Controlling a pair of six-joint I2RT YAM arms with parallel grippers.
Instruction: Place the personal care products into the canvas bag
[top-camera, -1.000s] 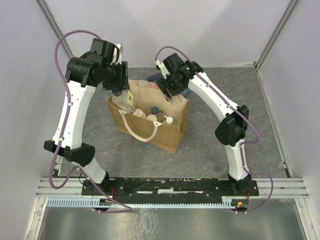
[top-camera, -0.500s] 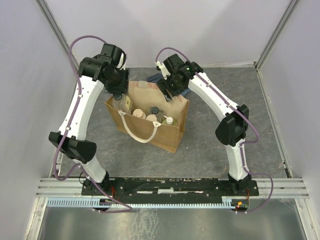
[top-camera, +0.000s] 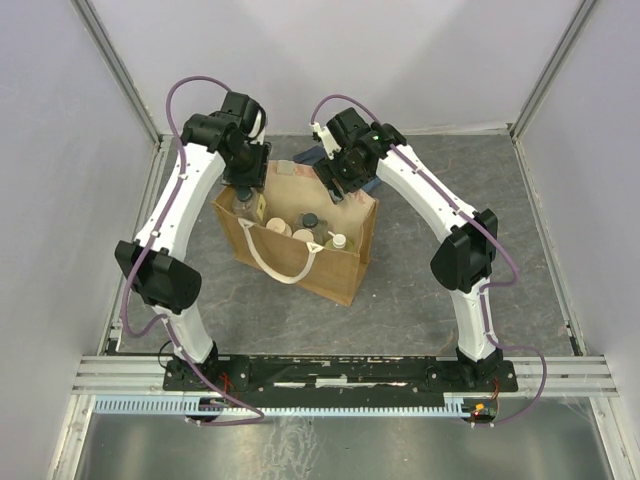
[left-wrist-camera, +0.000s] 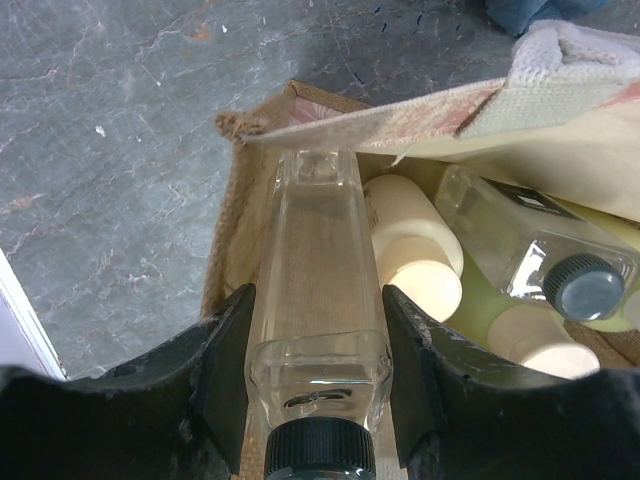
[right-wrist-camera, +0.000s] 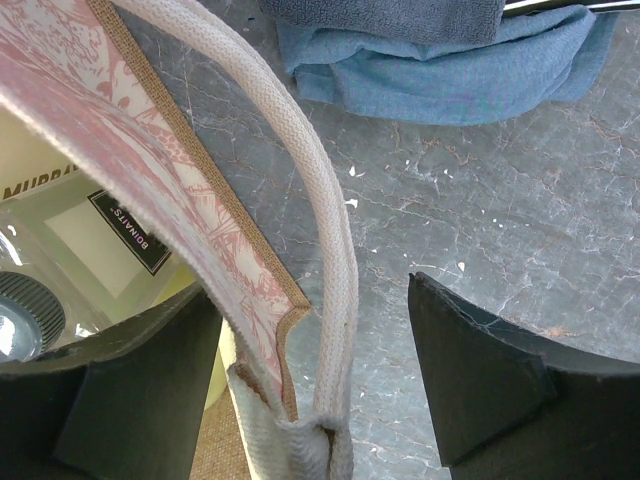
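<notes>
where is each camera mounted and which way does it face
Top external: fixed above and behind the bases, looking down on the table; both arms and the canvas bag show.
Left wrist: on the left arm, facing down into the bag's corner; left pincer shut on a clear bottle.
Right wrist: at the bag's far rim, facing down; right pincer open astride the handle.
Both wrist views share the dark-capped bottle lying inside the bag.

A crumpled blue cloth (right-wrist-camera: 440, 70), with a darker grey-blue fold lying over it, rests at the upper right on the grey marbled tabletop (right-wrist-camera: 520, 220).
</notes>
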